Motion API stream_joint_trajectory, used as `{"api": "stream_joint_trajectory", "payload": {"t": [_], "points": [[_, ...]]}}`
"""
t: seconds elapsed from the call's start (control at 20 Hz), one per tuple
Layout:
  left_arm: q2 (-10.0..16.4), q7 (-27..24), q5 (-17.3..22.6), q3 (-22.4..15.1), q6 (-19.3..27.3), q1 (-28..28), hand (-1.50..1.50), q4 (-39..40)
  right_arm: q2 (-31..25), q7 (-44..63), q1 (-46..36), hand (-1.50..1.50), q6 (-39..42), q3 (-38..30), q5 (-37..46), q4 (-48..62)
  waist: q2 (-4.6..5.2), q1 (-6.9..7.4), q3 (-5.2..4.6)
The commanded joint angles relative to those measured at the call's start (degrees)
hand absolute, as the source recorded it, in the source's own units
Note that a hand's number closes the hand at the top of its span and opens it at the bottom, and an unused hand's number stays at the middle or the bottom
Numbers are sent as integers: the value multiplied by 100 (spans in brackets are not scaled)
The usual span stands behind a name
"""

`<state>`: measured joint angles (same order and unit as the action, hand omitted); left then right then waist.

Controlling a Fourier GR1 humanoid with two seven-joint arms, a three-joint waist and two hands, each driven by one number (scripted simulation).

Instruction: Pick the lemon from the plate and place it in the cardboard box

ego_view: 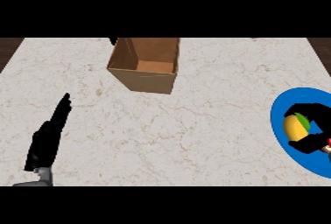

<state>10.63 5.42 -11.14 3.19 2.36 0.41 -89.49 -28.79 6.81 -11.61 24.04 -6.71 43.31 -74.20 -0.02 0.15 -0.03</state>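
Had my right hand (309, 141) curled round the lemon (295, 127) on the plate (278, 113), left hand (44, 142) flat-fingered. Next, I reckoned: lift it across to the cardboard box (145, 81).

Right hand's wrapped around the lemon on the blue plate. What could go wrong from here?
1. The right hand curls round only part of the lemon; it might slip out on lifting.
2. The cardboard box stands far across the counter from the plate, so the carry is long.
3. The box's walls are tall; the hand could knock its rim when lowering.
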Motion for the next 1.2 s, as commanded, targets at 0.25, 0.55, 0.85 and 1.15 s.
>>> {"api": "stream_joint_trajectory", "payload": {"t": [0.25, 0.55, 0.85, 1.15], "points": [[-61, 46, -36, -206, -164, -225, 0, -61, -67, -1145, -1297, 150, -614, 875, 794, 583, 125, 486, 26], [-36, 5, -9, -348, -367, -495, 0, -17, -331, -2636, -2519, 150, -572, 1355, 930, 1232, 293, 947, 38], [-68, -189, -50, -252, -246, -560, 0, 212, -207, -3484, -3720, 150, -1269, 1278, 1157, 2623, 251, 761, 20], [-92, 66, -44, -214, -202, -578, 0, 127, -246, -4764, -4609, 150, -1082, 663, 484, 3755, 195, 587, 22]]}}
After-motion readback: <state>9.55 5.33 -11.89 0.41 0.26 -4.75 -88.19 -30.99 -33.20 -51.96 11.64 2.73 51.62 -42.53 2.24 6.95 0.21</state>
